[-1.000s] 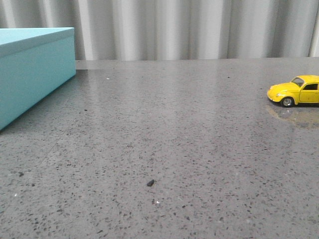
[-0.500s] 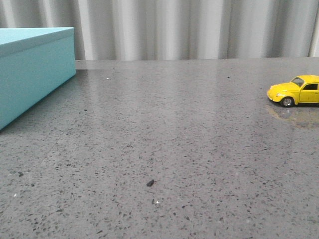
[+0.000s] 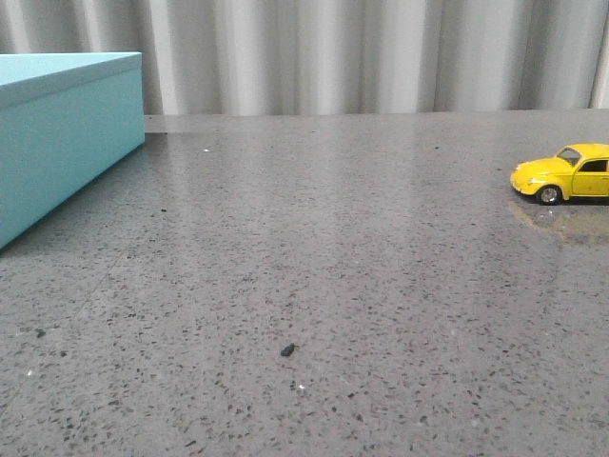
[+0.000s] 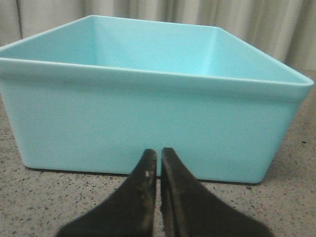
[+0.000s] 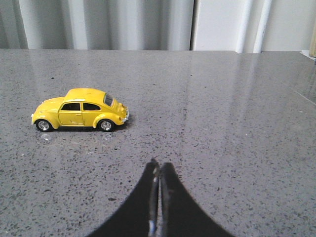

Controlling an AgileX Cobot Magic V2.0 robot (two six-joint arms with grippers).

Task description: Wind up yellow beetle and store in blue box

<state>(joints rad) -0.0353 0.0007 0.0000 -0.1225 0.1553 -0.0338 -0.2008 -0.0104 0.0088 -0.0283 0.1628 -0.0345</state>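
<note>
beetle: small bright yellow toy beetle car [image 3: 567, 173] stood on the speckled grey table [image 3: 314, 286] at far right, untouched.
box: large light turquoise box [image 3: 59, 133] at far left, well apart.
left gripper [image 4: 158, 163]: fingers together, empty.
right gripper [image 5: 159, 173]: fingers together, empty.
progress: nothing done; winding and storing both remained.

No writing, label, brand, number or sign could be read anywhere: the yellow beetle [image 5: 80, 116] carried no legible plate or badge (too small to tell), and the blue box [image 4: 148, 123] showed plain sides.
</note>
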